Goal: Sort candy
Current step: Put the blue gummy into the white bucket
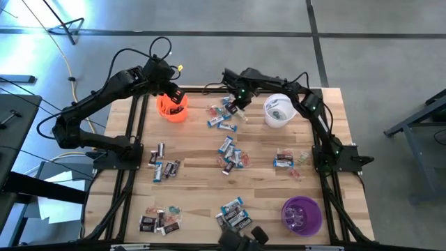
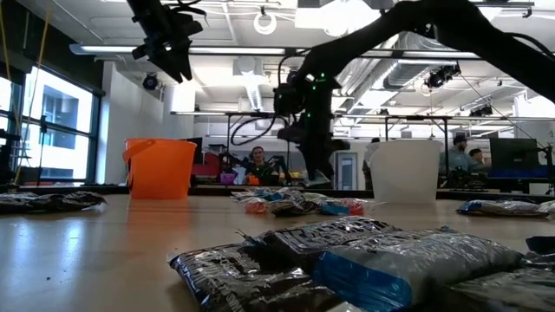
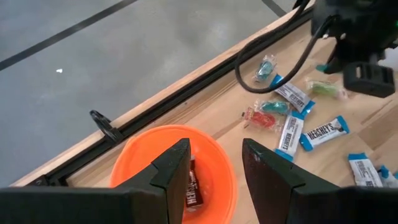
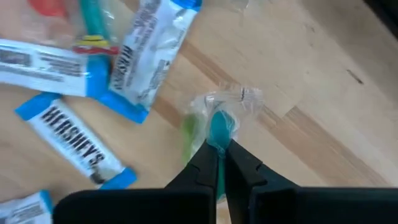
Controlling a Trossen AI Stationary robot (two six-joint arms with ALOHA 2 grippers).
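Observation:
My right gripper [image 4: 219, 151] is shut on a teal candy in a clear wrapper [image 4: 219, 127], over the far middle of the table [image 1: 240, 104]. Blue-and-white candy bars [image 4: 146, 53] lie on the wood beside it. My left gripper [image 3: 214, 165] hangs open above the orange cup [image 1: 171, 107] at the far left, touching nothing. One dark candy [image 3: 193, 186] lies in the bottom of that cup. More candy lies in loose groups across the table [image 1: 230, 157]. My right gripper pinches the teal candy by its near end [image 4: 217, 142] between the two fingertips. The fingers come from above and point down. The candy hangs below them, its clear twisted wrapper end [image 4: 245, 96] sticking out, a little above the wood.
A white cup [image 1: 279, 110] stands just right of my right gripper and a purple cup [image 1: 301, 215] at the near right. Candy groups lie at the left [image 1: 164, 167], near left [image 1: 159, 219], near middle [image 1: 233, 213] and right [image 1: 286, 160]. People sit in the room beyond the table [image 2: 257, 160].

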